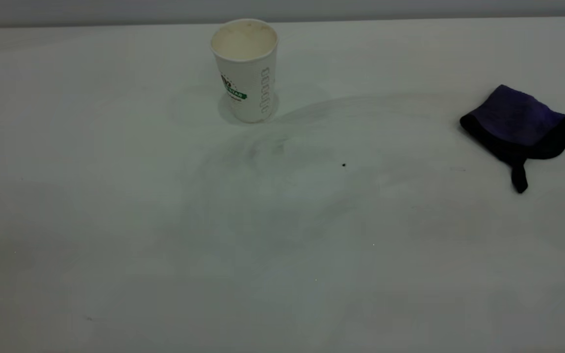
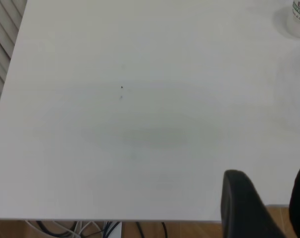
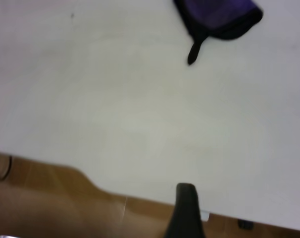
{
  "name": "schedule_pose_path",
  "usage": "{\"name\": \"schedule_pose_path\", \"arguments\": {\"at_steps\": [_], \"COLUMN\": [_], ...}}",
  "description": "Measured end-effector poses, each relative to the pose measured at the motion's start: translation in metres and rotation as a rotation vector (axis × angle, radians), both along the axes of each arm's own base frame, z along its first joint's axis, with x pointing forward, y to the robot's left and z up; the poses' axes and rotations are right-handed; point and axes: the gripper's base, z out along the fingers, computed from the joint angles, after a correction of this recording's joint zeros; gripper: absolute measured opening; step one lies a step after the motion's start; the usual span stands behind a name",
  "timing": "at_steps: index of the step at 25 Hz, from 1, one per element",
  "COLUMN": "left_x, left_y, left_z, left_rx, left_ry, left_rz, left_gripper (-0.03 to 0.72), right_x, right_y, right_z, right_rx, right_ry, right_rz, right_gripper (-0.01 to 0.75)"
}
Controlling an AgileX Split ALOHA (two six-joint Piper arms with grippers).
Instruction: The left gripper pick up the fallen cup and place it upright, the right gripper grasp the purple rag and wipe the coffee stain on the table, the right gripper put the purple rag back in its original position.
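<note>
Both pincers sit back near my own edge of the table, out of the exterior view entirely. Left pincer (image 2: 269,208): two black fingers visible in its wrist view with bare table showing between them, so open and gripping nothing. Right pincer: only one black finger (image 3: 185,210) shows in its wrist view, over the table's near edge; I cannot tell how far apart its fingers stand, though nothing is seen in its hold. White textured paper cup with the green band and the column of small outlined ovals (image 1: 246,68) stands upright on its base toward the far side of the table, mouth up, cream inside showing; its base also catches a corner of the left wrist view (image 2: 299,19). Small folded purple fuzzy rag with black edging and a short black tab (image 1: 519,128) lies flat well off to the right, apart from the cup and touched by nothing; same rag seen from the right wrist (image 3: 218,19). Plain pale white table (image 1: 115,245): no dark puddle anywhere; only faint greyish smears in front of the cup and one tiny dark speck (image 1: 344,165), which is not the spill. My reading: cup righted, stain wiped away, rag set down out of the way, so all three steps look finished. Whether the rag lies exactly where it started I cannot judge from this. Nothing appears left to do.
</note>
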Motion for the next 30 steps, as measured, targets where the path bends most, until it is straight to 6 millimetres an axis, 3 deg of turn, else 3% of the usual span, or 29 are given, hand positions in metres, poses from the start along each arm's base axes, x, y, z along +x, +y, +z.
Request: {"name": "schedule_pose_path", "arguments": {"at_steps": [10,20,30], "left_x": [0.000,0.000,0.000], "left_y": [0.000,0.000,0.000], "left_z": [0.000,0.000,0.000], "left_rx": [-0.001,-0.001,-0.001], "left_ry": [0.000,0.000,0.000], "left_rz": [0.001,0.001,0.001], "left_gripper": [0.306,0.306,0.306], "right_x": [-0.026,-0.033,-0.033], "right_y": [-0.001,-0.001,-0.001], "right_z": [0.002,0.001,0.001], "right_rx": [0.002,0.003,0.002], "right_ry": [-0.194,-0.243,-0.243], "right_rz": [-0.047,-0.048,-0.046], "right_gripper": [0.661,0.622,0.477]}}
